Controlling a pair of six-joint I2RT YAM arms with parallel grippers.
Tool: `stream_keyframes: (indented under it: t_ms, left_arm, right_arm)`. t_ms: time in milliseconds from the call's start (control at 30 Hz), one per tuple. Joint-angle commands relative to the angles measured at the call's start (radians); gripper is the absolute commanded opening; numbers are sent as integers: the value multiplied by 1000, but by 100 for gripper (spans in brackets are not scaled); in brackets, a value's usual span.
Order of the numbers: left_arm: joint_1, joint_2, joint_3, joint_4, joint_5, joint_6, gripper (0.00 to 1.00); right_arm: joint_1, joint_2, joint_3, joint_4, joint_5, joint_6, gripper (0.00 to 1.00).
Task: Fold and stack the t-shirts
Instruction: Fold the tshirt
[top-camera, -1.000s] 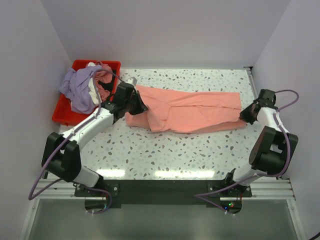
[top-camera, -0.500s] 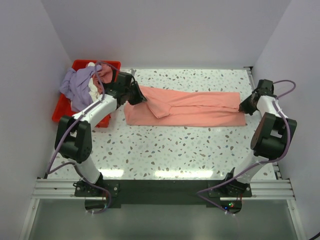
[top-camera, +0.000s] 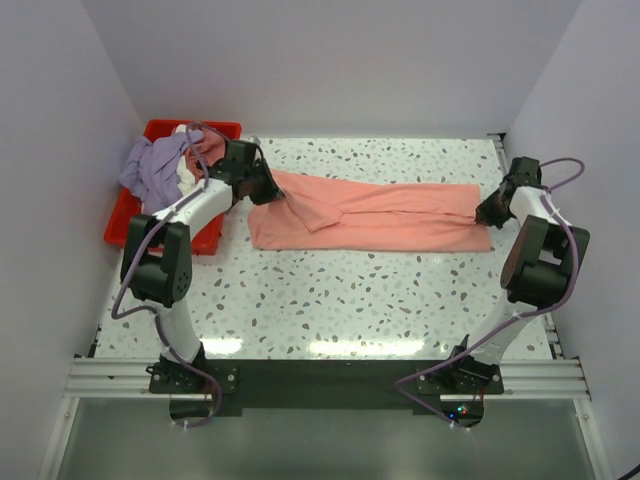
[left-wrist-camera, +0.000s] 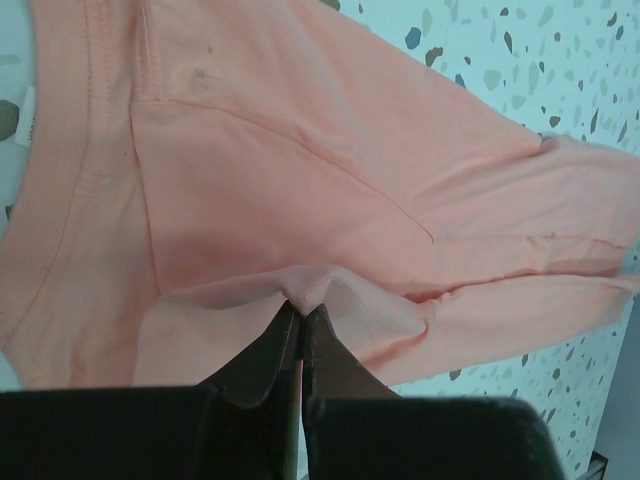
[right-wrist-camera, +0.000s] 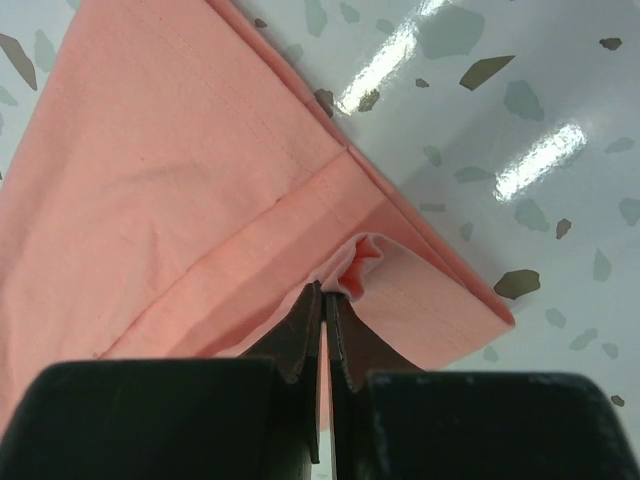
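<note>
Pinching salmon tee (top-camera: 370, 215) at both ends: L gripper (left-wrist-camera: 300, 310) jaws nipped fold left side, R gripper (right-wrist-camera: 325, 290) jaws nipped hem right side.

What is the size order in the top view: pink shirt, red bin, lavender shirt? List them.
Largest: pink shirt, spread out.
Then: red bin, partly covered.
Smallest: lavender shirt, bunched over the bin.
</note>
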Motion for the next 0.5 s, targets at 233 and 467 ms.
stream_keyframes:
  t_ms: [233,467]
  left_arm:
    - [18,92,115,18,-40,29,0]
    - [24,191,210,-23,-84,42,24]
  right_arm:
    - [1,50,70,42,23,-21,0]
    - [3,81,90,56,14,-33,28]
